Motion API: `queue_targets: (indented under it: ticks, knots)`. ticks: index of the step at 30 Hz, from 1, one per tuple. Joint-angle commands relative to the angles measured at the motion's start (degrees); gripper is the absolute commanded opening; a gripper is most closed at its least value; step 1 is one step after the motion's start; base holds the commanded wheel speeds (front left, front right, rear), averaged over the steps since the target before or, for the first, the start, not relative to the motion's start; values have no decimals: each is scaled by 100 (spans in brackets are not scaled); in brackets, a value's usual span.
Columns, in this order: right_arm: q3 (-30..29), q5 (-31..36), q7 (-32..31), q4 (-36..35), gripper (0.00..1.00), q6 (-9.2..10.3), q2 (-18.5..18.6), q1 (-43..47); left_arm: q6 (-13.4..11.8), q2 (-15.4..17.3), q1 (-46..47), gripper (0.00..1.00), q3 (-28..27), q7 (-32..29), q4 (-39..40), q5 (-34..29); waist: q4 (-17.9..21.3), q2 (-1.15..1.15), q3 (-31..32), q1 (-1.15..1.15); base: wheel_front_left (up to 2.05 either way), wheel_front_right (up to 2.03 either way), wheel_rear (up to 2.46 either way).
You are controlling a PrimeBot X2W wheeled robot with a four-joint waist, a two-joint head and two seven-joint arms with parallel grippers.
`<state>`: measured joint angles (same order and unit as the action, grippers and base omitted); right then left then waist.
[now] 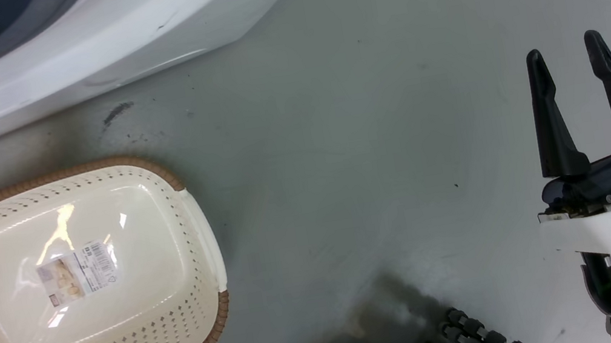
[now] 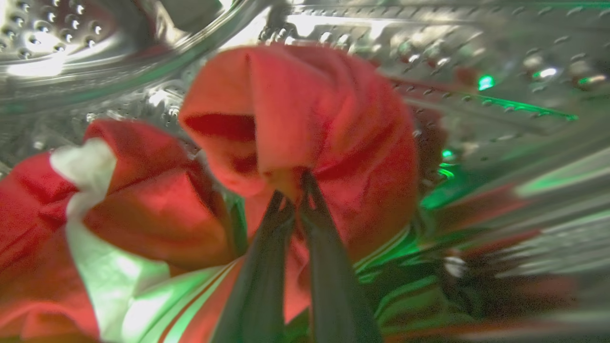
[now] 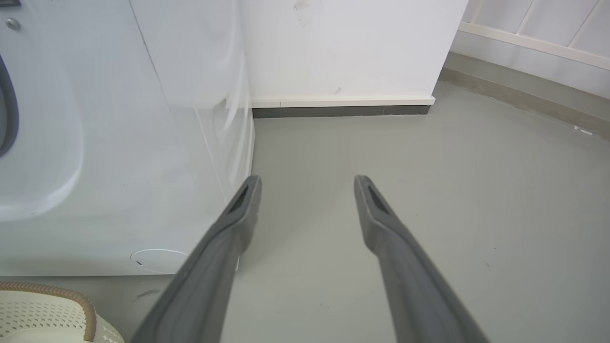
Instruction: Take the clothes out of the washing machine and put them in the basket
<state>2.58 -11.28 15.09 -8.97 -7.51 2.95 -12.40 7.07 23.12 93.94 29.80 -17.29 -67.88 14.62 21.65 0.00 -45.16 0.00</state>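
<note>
In the left wrist view my left gripper (image 2: 291, 186) is inside the washing machine's steel drum (image 2: 476, 62), shut on a fold of the red clothes (image 2: 305, 119), whose white striped trim (image 2: 95, 228) lies to the lower left. The white washing machine (image 1: 78, 54) fills the top left of the head view, and its front panel (image 3: 119, 143) shows in the right wrist view. The cream basket (image 1: 73, 294) stands empty on the floor below the machine; its rim (image 3: 71, 295) shows at the lower left of the right wrist view. My right gripper (image 1: 566, 53) (image 3: 307, 183) hangs open over bare floor, holding nothing.
Grey floor (image 1: 365, 125) stretches between the basket and my right arm. A white wall with a dark skirting (image 3: 343, 110) stands behind the washer. Part of my wheeled base (image 1: 479, 337) shows at the bottom edge.
</note>
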Motion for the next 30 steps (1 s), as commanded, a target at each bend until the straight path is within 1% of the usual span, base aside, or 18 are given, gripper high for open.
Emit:
queue_targets:
  ticks: [1, 9, 15, 16, 20, 23, 27, 30]
  knots:
    - [-21, 38, 12, 8, 100, 4, -13, -31, 4, -2, -130, 0, -14, 163, 35, 53, -89, 0, 136, 0, 0, 0, 0]
    - [-147, 301, 11, 63, 100, 4, -11, 107, 15, -268, -996, 0, -151, 1463, 144, 387, -543, 0, 805, 0, 0, 0, 0]
    - [-195, 559, 12, 120, 100, 4, -11, 258, 20, -494, -1754, 0, -143, 2308, 173, 546, -856, 0, 1322, 0, 0, 0, 0]
    - [-195, 559, 12, 120, 100, 4, -11, 258, 20, -494, -1754, 0, -143, 2308, 173, 546, -856, 0, 1322, 0, 0, 0, 0]
    - [-233, 679, 12, 188, 100, 5, -10, 399, 22, -636, -2238, 0, -158, 2797, 218, 709, -1022, 0, 1675, 0, 0, 0, 0]
    - [-245, 777, 12, 213, 100, 4, -10, 518, 27, -713, -2611, 0, -200, 3037, 289, 832, -1129, 0, 1937, 0, 0, 0, 0]
    - [-277, 896, 12, 251, 100, 5, -9, 697, 29, -758, -3113, 0, -213, 3212, 550, 910, -1275, 0, 2293, 0, 0, 0, 0]
    - [-289, 945, 11, 274, 100, 5, -10, 829, -5, -724, -3545, 0, -240, 3249, 879, 902, -1377, 0, 2565, 0, 0, 0, 0]
